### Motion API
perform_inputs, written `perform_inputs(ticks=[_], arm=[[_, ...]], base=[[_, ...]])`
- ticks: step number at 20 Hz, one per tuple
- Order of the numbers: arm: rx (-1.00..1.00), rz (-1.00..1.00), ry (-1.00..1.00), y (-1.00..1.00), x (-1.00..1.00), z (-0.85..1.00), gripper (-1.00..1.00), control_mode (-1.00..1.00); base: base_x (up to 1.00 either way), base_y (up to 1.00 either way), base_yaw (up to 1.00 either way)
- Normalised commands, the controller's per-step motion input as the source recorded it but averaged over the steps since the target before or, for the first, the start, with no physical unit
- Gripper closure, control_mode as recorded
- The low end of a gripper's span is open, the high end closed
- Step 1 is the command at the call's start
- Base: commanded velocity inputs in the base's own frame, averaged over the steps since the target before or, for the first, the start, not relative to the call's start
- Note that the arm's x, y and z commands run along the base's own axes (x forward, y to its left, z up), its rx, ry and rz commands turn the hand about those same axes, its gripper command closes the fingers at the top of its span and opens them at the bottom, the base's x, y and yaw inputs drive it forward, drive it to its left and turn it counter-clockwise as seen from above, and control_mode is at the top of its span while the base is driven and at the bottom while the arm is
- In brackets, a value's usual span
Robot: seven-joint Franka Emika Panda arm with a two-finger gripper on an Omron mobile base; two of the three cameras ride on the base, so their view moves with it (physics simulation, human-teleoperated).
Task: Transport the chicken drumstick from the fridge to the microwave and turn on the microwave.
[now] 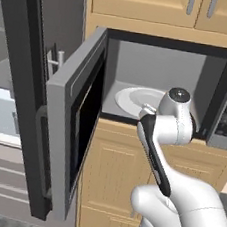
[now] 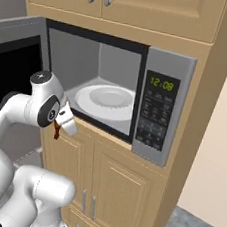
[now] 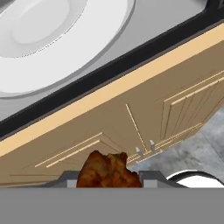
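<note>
Clearly the chicken drumstick [image 3: 108, 171] sits clamped between the jaws, held just outside the open microwave [image 2: 167, 82], below its turntable plate [image 3: 48, 39].

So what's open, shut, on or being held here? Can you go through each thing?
microwave: door swung wide open, clock display lit.
turntable plate: bare, nothing on it.
chicken drumstick: held in the gripper, in front of the microwave's opening, not yet inside.
gripper: shut on the chicken drumstick.
upper cabinets: doors shut.
lower cabinets: doors shut.
</note>
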Motion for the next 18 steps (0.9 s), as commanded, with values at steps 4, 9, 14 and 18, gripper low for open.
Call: perform_inputs(ticks=[4,9,14,18], arm=[[0.0,0.0,0.0,0.0,0.0,0.0,1.0,1.0],[0.0,0.0,0.0,0.0,0.0,0.0,1.0,1.0],[0.0,0.0,0.0,0.0,0.0,0.0,1.0,1.0],[0.0,0.0,0.0,0.0,0.0,0.0,1.0,1.0]], base=[[0.18,-0.39,0.15],[0.12,-0.35,0.13],[0.14,-0.34,0.13],[0.19,-0.39,0.13]])
